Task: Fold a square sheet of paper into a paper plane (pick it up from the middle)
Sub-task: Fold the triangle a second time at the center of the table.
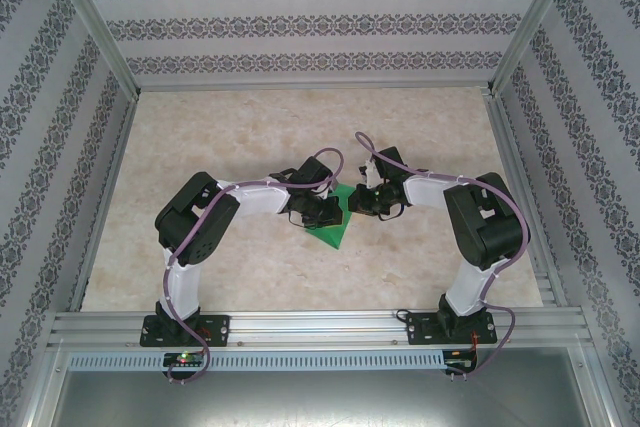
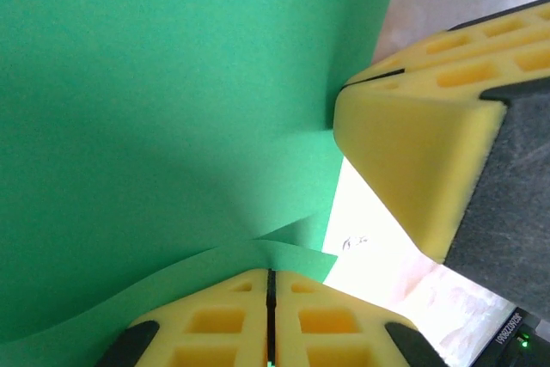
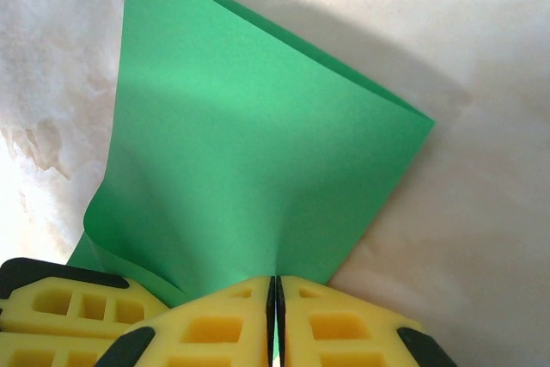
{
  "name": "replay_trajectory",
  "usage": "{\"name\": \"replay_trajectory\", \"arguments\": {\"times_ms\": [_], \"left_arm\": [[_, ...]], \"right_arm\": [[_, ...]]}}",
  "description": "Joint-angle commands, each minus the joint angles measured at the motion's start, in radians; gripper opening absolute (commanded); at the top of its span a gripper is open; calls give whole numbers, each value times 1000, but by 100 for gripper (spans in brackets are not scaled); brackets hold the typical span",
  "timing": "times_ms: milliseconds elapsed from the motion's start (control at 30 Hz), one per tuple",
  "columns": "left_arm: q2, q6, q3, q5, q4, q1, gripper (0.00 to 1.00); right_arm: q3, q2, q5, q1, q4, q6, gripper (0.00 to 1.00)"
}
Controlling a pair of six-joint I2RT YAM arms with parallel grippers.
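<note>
The square sheet of paper [image 1: 336,225] is bright green and lies bent under my two grippers on the middle of the table. In the left wrist view the paper [image 2: 155,100] curves up in front of my left gripper [image 2: 271,274], whose yellow jaws are almost shut on its lower edge. The right gripper's fingers [image 2: 412,152] sit close by at the right. The right wrist view has the paper [image 3: 249,152] doubled over with a straight edge at the upper right, and my right gripper [image 3: 275,281] is almost shut on its near edge. The paper plane is not finished yet.
The beige marbled table [image 1: 220,137] lies under the paper. Patterned walls and aluminium rails [image 1: 310,87] enclose it at the back and sides. The left gripper's yellow fingers [image 3: 60,311] crowd the bottom left of the right wrist view.
</note>
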State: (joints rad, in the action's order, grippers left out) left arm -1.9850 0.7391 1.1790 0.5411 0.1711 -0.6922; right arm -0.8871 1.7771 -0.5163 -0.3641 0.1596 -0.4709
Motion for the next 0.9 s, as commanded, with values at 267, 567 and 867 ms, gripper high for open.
{"name": "replay_trajectory", "arguments": {"times_ms": [267, 567, 867], "left_arm": [[-13, -53, -12, -39, 66, -9, 8], [-14, -55, -23, -29, 44, -10, 3], [-1, -52, -36, -20, 29, -10, 2]], "right_arm": [[71, -123, -86, -9, -8, -46, 11], [171, -158, -140, -81, -98, -147, 2], [165, -124, -84, -93, -82, -140, 1]]}}
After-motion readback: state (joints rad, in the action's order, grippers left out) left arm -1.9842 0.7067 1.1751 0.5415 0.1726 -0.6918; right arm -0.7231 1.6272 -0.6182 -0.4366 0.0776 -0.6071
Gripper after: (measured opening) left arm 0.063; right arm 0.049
